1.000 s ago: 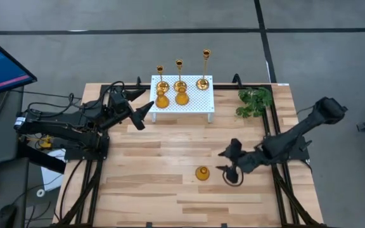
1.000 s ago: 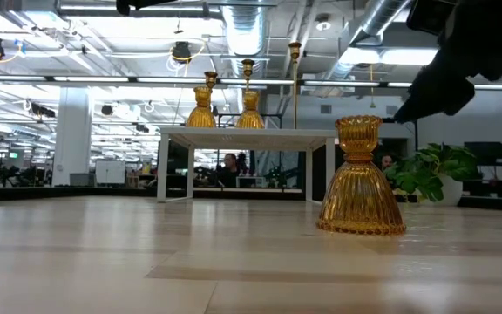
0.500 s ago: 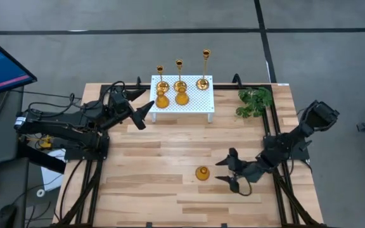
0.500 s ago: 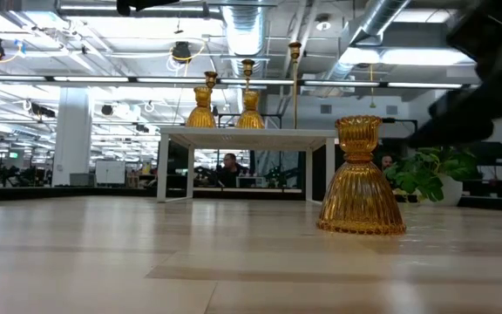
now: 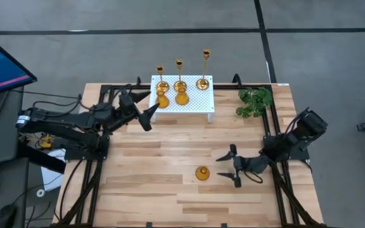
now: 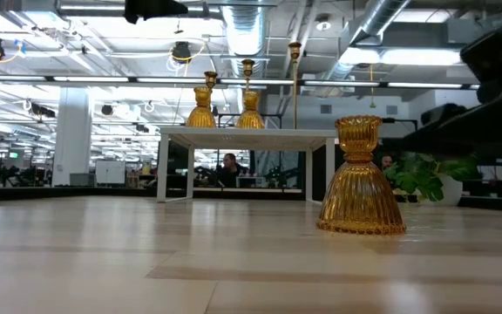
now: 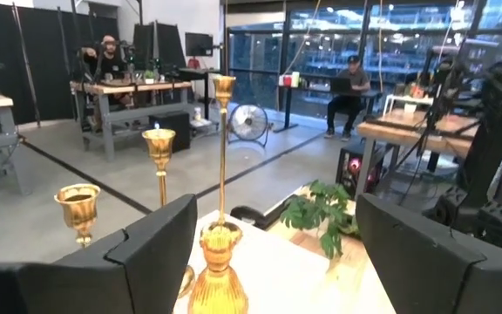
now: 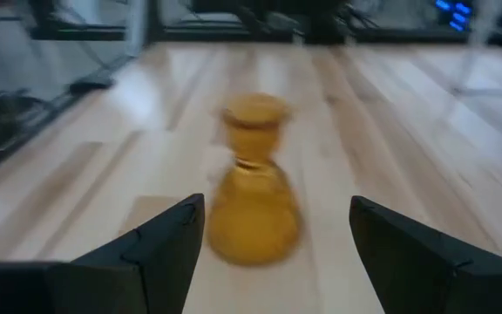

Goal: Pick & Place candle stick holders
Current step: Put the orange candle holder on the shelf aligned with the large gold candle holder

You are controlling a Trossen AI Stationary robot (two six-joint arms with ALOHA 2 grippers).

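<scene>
I judge five holders (image 5: 181, 88) placed on the stand (image 5: 198, 101); one bulbous holder (image 5: 202, 173) is left on the table (image 5: 151, 171). My right gripper (image 5: 234, 166) faces it, fingers spread; left gripper (image 5: 149, 109) spread by the stand.

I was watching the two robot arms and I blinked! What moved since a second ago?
The right gripper swung round and now lies level with its open fingers toward the short ribbed amber glass candle holder on the wooden table, not touching it. The left gripper, open, edged closer to the white perforated stand. The lone holder and the five gold holders on the stand stayed put.
</scene>
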